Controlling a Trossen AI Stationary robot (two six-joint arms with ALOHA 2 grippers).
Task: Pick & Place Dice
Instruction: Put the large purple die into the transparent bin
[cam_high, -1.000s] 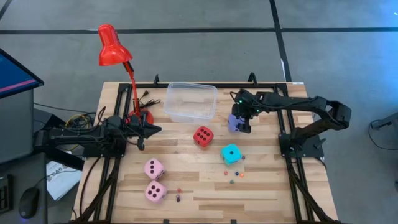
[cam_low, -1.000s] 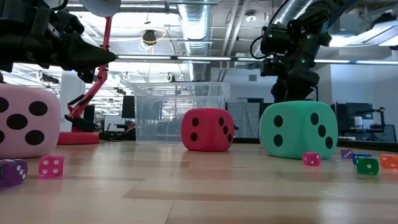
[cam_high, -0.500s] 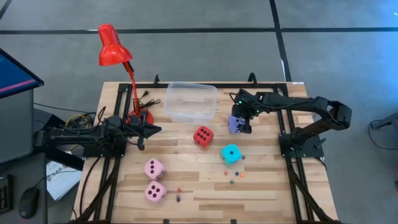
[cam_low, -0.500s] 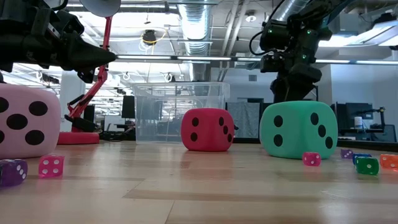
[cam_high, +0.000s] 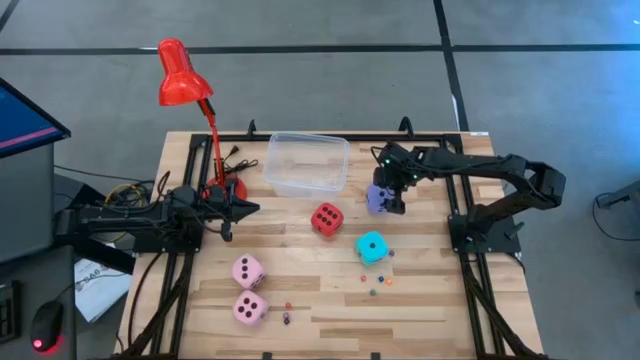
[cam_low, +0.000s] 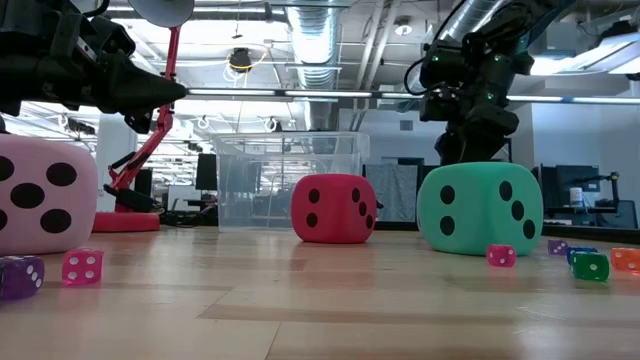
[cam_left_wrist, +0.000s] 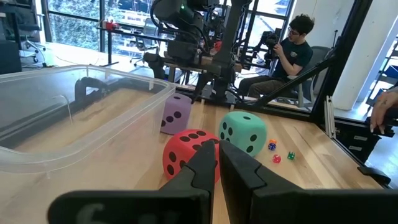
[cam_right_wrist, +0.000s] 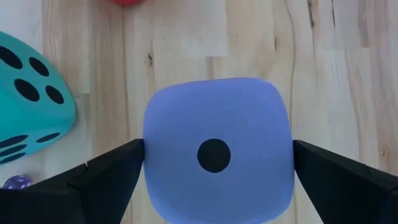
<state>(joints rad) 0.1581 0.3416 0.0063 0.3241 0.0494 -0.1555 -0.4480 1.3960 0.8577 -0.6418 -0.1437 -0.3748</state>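
The lavender die rests on the wooden table, right of the clear bin. My right gripper hangs over it, pointing steeply down and open, one finger on either side of it. The red die and the cyan die sit nearer the table's middle. Two pink dice lie near the front left. My left gripper is shut and level at the table's left, clear of everything. My right gripper comes from above with its fingers beside two opposite faces of the lavender die, the one-pip face up. I cannot tell whether the fingers touch it. The die stands on the table.
A red desk lamp stands at the far left beside the bin. Several tiny coloured dice are scattered near the cyan die and the front edge. A person sits beyond the table's right side.
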